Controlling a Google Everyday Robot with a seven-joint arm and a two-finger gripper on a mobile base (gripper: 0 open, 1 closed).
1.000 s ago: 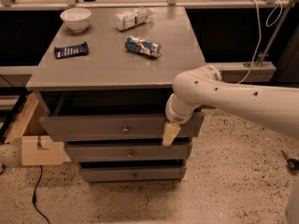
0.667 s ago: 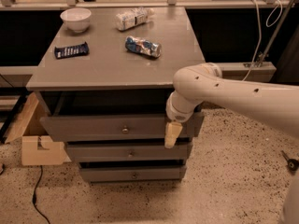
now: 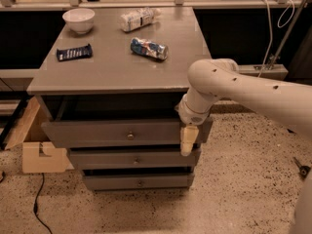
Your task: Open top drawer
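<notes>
Gripper [image 3: 189, 141], open and empty, hangs at the right end of the top drawer [image 3: 97, 133], under the tabletop [image 3: 117, 69], well right of its knob [image 3: 130, 136]. Risk: an off-centre pull may rack and jam the drawer.

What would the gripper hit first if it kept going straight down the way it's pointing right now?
The gripper hangs pointing down at the right end of the top drawer front. Straight down, it likely meets the top drawer's front panel; depth is unclear.
</notes>
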